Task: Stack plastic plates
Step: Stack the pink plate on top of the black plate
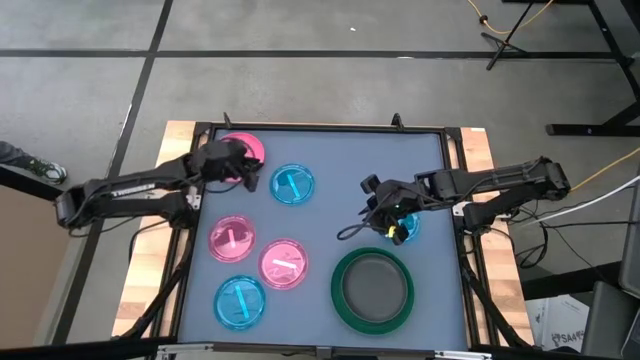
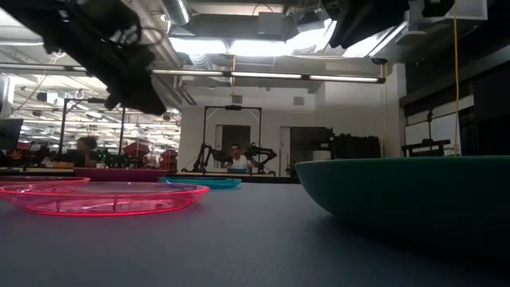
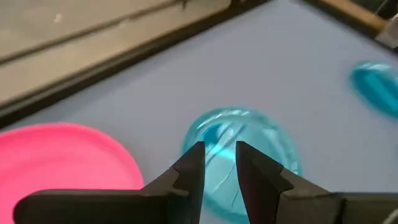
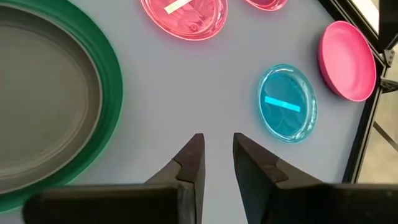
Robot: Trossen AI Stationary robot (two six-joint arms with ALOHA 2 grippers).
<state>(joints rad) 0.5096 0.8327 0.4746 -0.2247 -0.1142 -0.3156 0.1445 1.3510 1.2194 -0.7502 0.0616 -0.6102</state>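
In the high view the large green plate [image 1: 373,290] lies near the table's near right corner with the dark grey plate [image 1: 374,284] inside it. The opaque pink plate [image 1: 243,150] sits at the far left. Small blue plates [image 1: 292,184] [image 1: 240,301] and translucent pink ones [image 1: 232,240] [image 1: 284,263] lie flat. Another blue plate [image 1: 408,226] is partly hidden under my right arm. My left gripper [image 3: 219,158] hovers by the pink plate's edge, short of the blue plate [image 3: 239,149], narrowly open. My right gripper [image 4: 217,149] hangs over bare table beside the green plate [image 4: 115,93], also narrowly open.
A dark raised frame [image 1: 320,127] borders the grey table mat. Bare mat lies in the middle, between the blue plate and my right gripper [image 1: 375,205]. In the low view the green plate [image 2: 414,199] fills the right foreground. A person sits far off in the room.
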